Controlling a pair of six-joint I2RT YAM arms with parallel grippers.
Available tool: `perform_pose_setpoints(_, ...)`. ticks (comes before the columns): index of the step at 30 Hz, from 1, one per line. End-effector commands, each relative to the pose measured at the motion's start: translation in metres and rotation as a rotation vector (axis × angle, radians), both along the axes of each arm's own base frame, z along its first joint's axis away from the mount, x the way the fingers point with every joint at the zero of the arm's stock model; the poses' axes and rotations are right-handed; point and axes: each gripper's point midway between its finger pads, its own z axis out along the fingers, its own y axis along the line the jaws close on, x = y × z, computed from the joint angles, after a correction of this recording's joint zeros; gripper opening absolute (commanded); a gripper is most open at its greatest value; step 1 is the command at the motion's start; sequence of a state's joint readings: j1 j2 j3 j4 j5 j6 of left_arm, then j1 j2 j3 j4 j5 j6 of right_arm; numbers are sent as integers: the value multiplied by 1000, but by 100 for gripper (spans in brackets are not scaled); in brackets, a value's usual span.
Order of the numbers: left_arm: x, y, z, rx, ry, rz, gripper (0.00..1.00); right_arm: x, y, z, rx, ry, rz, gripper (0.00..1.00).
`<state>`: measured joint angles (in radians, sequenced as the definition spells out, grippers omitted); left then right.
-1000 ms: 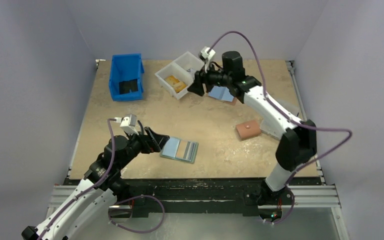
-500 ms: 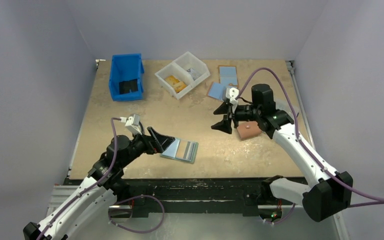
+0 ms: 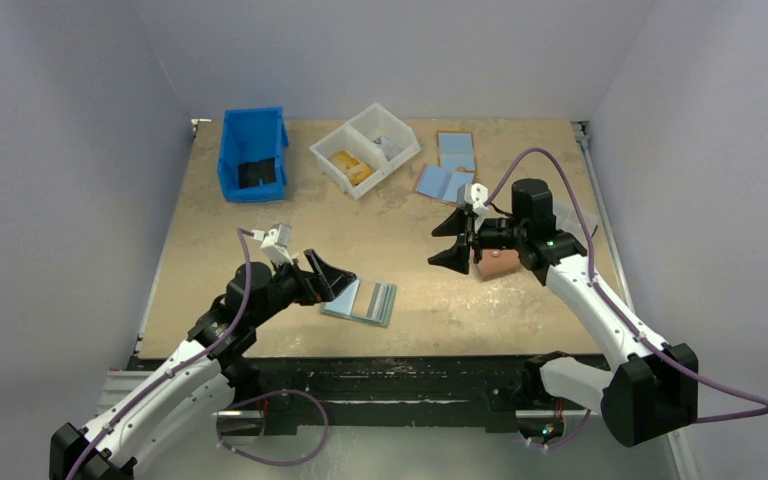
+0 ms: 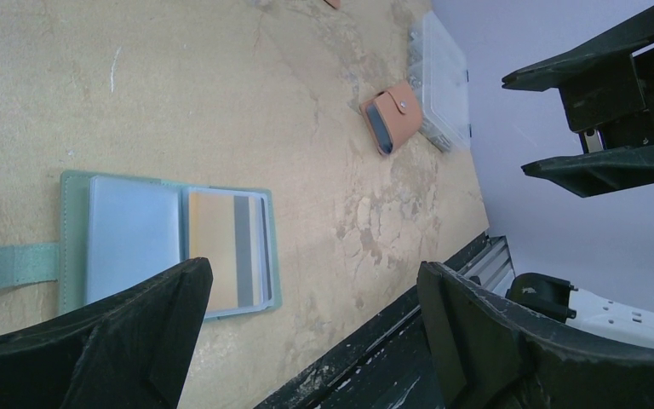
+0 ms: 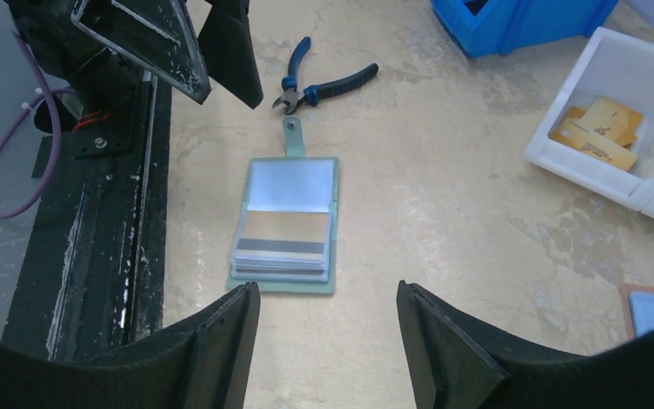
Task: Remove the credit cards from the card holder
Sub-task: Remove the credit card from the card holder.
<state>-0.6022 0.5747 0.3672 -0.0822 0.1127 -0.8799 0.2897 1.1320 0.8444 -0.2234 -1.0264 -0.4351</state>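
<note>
1. While the card holder (image 3: 360,298) lies spread open near the front table edge, sleeves up and snap tab stretched toward the left arm, the credit cards (image 5: 283,247) are exposed. They sit stacked in the clear sleeves on the half away from the tab, and the top one is tan-orange with a dark stripe. I judge that none has been drawn out yet.
2. Just beside the card holder's tab end hovers the left gripper (image 3: 332,283), its jaws spread as wide as they go and gripping nothing. Its wrist camera frames the holder between the fingers, so it seems placed either to pin the tab side or to work at the sleeves.
3. Blue-handled pliers (image 5: 324,83) lie just past the tab. Only the right wrist view shows them, because the left arm hides them from overhead.
4. To the right of the card holder and farther back, the right gripper (image 3: 446,242) hangs above the table, jaws parted fairly wide and empty. It points back toward the holder, probably so it can come in on the card side.
5. Right behind that gripper, a salmon-pink snap wallet (image 3: 502,262) rests closed on the table.
6. Well beyond the card holder, toward the back wall, lie two flat light-blue-and-brown wallets (image 3: 445,180). Left of them stand a white divided bin (image 3: 392,128) holding tan pieces and a blue bin (image 3: 230,150).
</note>
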Motion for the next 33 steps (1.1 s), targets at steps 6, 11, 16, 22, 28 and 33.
perform_pose_setpoints(6, 10, -3, 12, 2, -53, 1, 99, 1, 2, 0, 28, -18, 29, 68)
perform_pose_setpoints(11, 11, -1, 8, 21, -49, 8, 99, 1, 2, -3, 25, -16, 35, 67)
perform_pose_setpoints(16, 13, 0, 4, 41, -48, 14, 99, 1, 2, -7, 19, -15, 41, 67)
perform_pose_setpoints(22, 14, 1, -3, 63, -37, 17, 99, 1, 3, -12, 15, -13, 50, 67)
perform_pose_setpoints(28, 16, 2, -5, 78, -38, 20, 99, 3, 3, -15, 12, -17, 55, 67)
perform_pose_setpoints(33, 16, 3, -5, 89, -40, 22, 99, 1, 4, -18, 8, -38, 88, 67)
